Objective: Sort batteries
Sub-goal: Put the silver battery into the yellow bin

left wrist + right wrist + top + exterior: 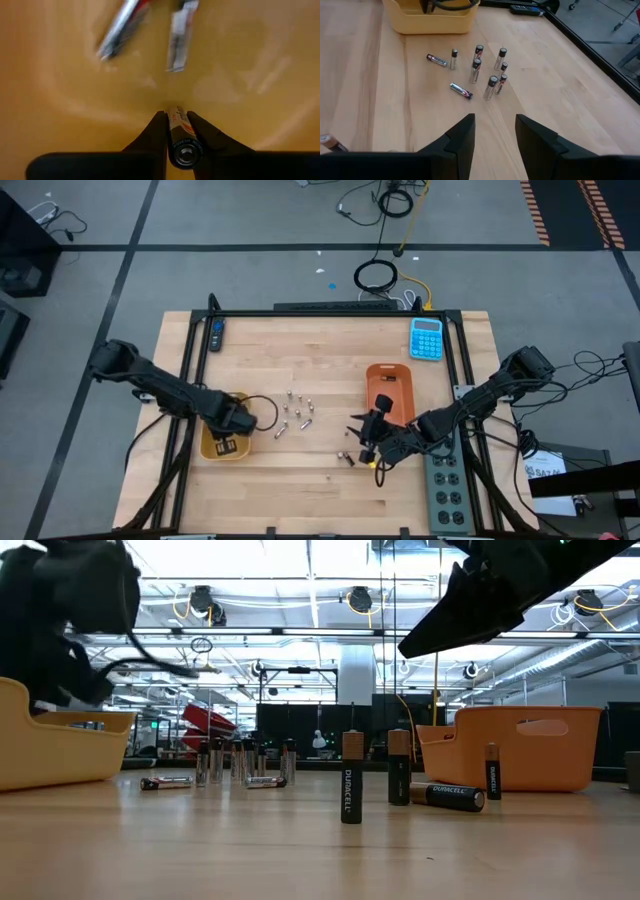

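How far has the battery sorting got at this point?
Early stage. Done: two batteries already lie in the yellow tray. In hand: the left pincer is over that tray, shut on another battery. The right pincer is open and empty above the table. Left: a silvery cluster mid-table, some upright and two lying, plus copper-topped ones near the orange tray.

We're in a big open robotics lab: grey floor [250,220] with striped hazard tape [540,210] and loose cables [378,275], a wooden worktop [300,360] in a black frame, bright ceiling lights [300,590] over far equipment racks.
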